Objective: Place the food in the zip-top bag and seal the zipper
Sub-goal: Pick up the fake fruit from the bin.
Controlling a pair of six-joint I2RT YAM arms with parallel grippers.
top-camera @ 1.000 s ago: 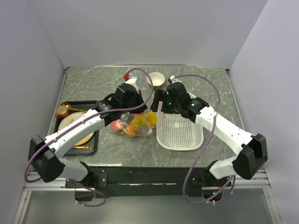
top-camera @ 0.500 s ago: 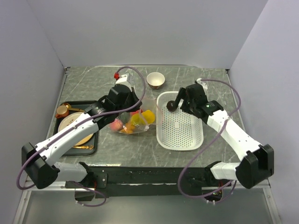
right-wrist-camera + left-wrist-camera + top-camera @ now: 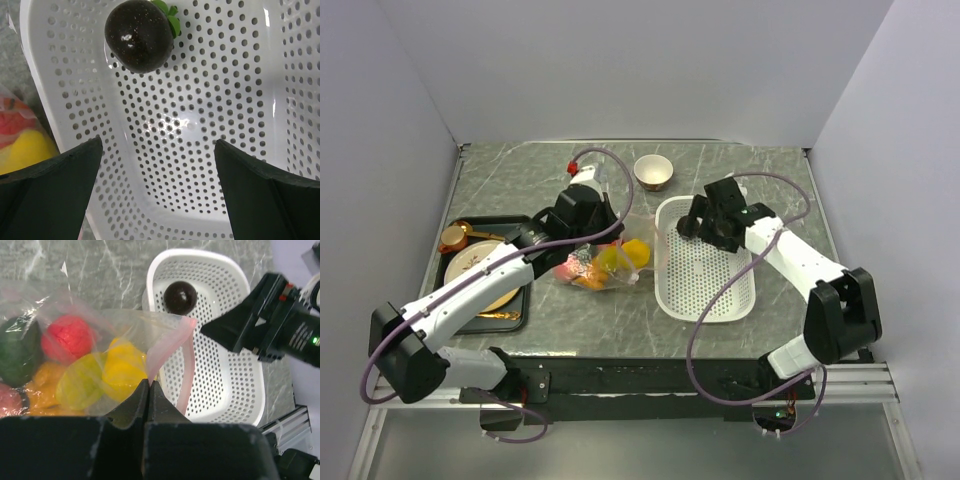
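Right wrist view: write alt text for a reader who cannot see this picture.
A dark brown toy fruit with a green leaf lies in a white perforated basket, ahead of the open, empty right gripper. At the left edge, red and yellow food shows through the zip-top bag.

White perforated basket, dk-brown fruit

A grey-green marbled table carries four things. A black tray sits at the left edge, a small gap from the bag. A white perforated basket lies right of centre, its long side running front to back. The clear zip-top bag rests between tray and basket, just beside the basket's left rim. A small pale bowl stands upright near the far edge, behind the bag.
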